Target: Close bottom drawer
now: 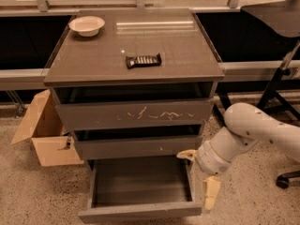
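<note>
The approach step is being carried out; the closing push is not yet being applied. The bottom drawer (pixel 140 189) is standing pulled well out of the cabinet (pixel 213 95), at floor level beneath the middle drawer (pixel 138 147); its shallow box is lying open to view and its plain front panel is facing the camera.

The gripper (pixel 196 179) is being held low at the right of that drawer, just beside its right side wall and behind the line of the front panel; whether the wall is being touched cannot be told. The fingers (pixel 211 193) are being held spread and nothing is being pinched; one is pointing left toward the cabinet, near the lower edge of the middle drawer; the other is pointing down toward the floor, beside the front right corner of the bottom drawer.

For the next move, the gripper is judged to need bringing round to the front of the panel; a straight push toward the cabinet is then being called for. Contact near the middle of the panel is being preferred, since a push at the right corner alone is likely to skew the drawer on its runners; the push is to be kept up until the panel is lying in line with the fronts above.

The bowl (pixel 86 25) and the wrapped bar (pixel 143 60) on the surface (pixel 108 55) are not being involved; the cardboard box (pixel 44 135) is standing to the left, outside the path of the drawer.
</note>
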`<act>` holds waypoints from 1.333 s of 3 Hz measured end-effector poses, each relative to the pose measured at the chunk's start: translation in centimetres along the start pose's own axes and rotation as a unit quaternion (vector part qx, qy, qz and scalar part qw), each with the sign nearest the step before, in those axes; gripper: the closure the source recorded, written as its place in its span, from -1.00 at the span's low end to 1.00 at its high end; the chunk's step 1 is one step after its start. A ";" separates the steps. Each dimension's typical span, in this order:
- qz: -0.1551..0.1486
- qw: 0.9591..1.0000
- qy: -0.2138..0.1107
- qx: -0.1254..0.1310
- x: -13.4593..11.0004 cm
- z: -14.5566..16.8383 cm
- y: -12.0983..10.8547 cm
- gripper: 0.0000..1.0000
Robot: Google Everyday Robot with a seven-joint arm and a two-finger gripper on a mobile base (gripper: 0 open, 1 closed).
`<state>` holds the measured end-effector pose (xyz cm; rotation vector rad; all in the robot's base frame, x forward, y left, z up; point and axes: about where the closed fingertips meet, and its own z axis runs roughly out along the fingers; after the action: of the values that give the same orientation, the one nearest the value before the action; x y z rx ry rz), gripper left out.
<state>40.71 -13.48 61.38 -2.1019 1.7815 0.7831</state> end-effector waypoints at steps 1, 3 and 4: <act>-0.039 0.997 -0.021 -0.063 2.1 8.1 -0.8 -0.95; -0.035 0.992 -0.035 -0.118 5.7 17.8 -2.0 -0.02; -0.032 0.991 -0.040 -0.126 5.9 18.7 -1.6 0.46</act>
<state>38.66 -8.04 42.61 -2.2327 1.6391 1.1107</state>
